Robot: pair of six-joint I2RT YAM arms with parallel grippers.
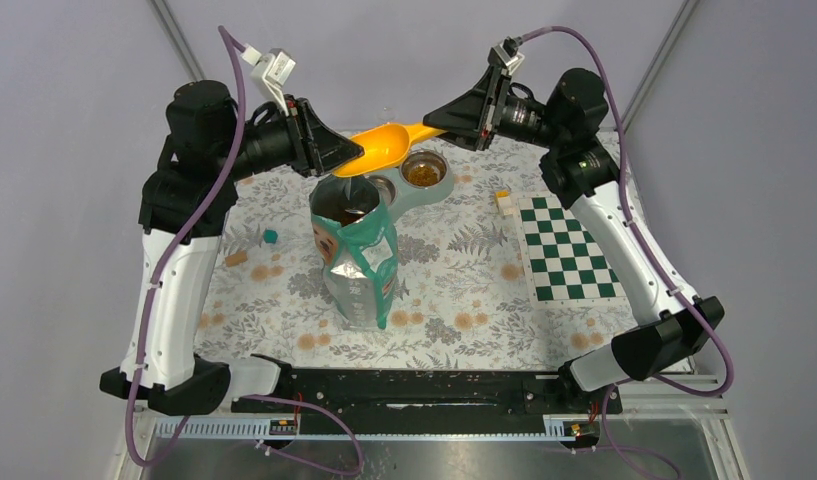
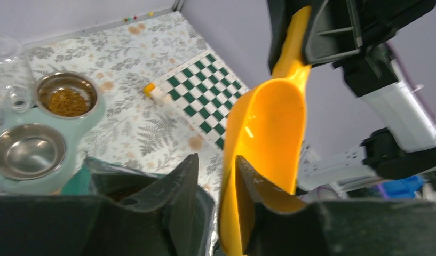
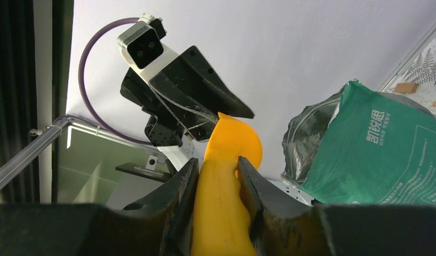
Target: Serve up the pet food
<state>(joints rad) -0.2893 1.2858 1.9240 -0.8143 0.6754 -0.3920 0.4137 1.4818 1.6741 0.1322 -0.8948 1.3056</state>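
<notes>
Two arms meet on one orange plastic scoop [image 1: 389,143], which hangs empty above the floral-clothed worktop [image 1: 454,290]. The right end effector [image 3: 217,160] is clamped on the scoop's handle, a finger pressed to each side. The left end effector [image 2: 215,160] stands slightly parted around the wall of the scoop's bowl, with a gap showing on one side, so its grip looks slack.

This reads as a hand-over, with the right arm taking the scoop.

The brown dry pet food [image 2: 67,101] fills one steel cup of the pale green twin-bowl feeder [image 1: 412,200]. More shows in the open mouth of the upright teal-and-white foil bag [image 1: 356,265]. The second steel cup [image 2: 26,152] is bare.

Next, the left arm should back clear. The right arm must then dip the scoop into the bag's mouth just below, without tipping the bag.
</notes>
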